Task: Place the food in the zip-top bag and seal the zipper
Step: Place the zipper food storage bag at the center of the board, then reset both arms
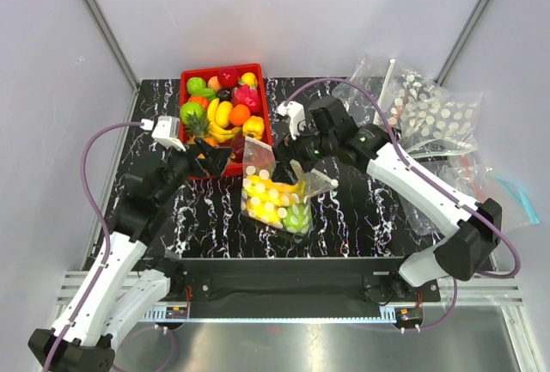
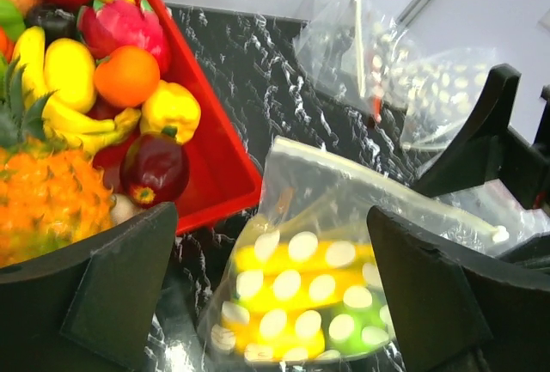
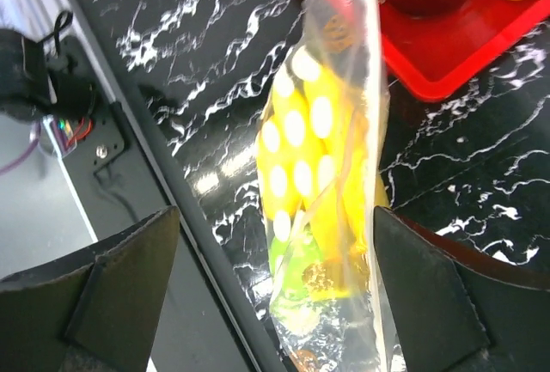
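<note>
Both claws gape, released: left gripper (image 2: 271,234) by the red tray (image 1: 265,106), right gripper (image 3: 275,217) straddling the upright zip-top bag (image 1: 258,159) without touching. Yellow and green food (image 1: 273,202) sits inside.

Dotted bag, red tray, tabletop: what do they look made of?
Dotted bag: thin clear plastic film, creased and glinting, fruit visible through it. Red tray: likely moulded plastic, smooth, even glossy red. Tabletop: black with white veining, marble-look; real stone or laminate unclear.
</note>
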Robot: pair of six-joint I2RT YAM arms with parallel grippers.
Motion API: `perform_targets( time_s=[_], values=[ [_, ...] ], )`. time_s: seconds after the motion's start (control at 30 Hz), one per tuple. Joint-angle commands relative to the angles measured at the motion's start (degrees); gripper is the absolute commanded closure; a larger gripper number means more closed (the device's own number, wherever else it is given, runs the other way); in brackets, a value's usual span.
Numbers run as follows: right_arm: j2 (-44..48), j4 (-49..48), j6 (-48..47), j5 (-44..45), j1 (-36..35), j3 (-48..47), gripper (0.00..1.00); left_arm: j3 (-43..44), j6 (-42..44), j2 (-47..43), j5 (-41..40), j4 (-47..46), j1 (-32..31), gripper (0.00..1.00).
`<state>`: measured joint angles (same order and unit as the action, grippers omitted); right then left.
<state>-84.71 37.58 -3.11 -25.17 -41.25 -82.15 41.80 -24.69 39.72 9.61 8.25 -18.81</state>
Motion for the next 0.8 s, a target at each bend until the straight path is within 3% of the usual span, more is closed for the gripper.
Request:
perform_targets(
  time_s=[0.0, 0.23, 0.5, 0.77],
  values=[
    [6.29, -6.11, 5.11, 4.84, -0.41, 2.32, 0.01, 7.75, 3.49, -0.79, 0.84, 8.76, -0.09, 0.01],
    [26.48, -13.67, 18.83, 26.54, -0.41, 16.39, 0.00, 13.66, 12.01, -5.17, 1.03, 21.63, -0.09, 0.01],
    [46.10, -10.69, 23.50, 42.99, -0.41, 30.46, 0.00, 5.85, 18.27, -16.94, 0.50, 21.55, -0.18, 0.01],
    [54.99, -5.42, 34.83, 53.29, -0.41, 37.93, 0.00, 1.71, 18.45, -21.09, 2.17, 20.14, -0.18, 0.01]
  ],
)
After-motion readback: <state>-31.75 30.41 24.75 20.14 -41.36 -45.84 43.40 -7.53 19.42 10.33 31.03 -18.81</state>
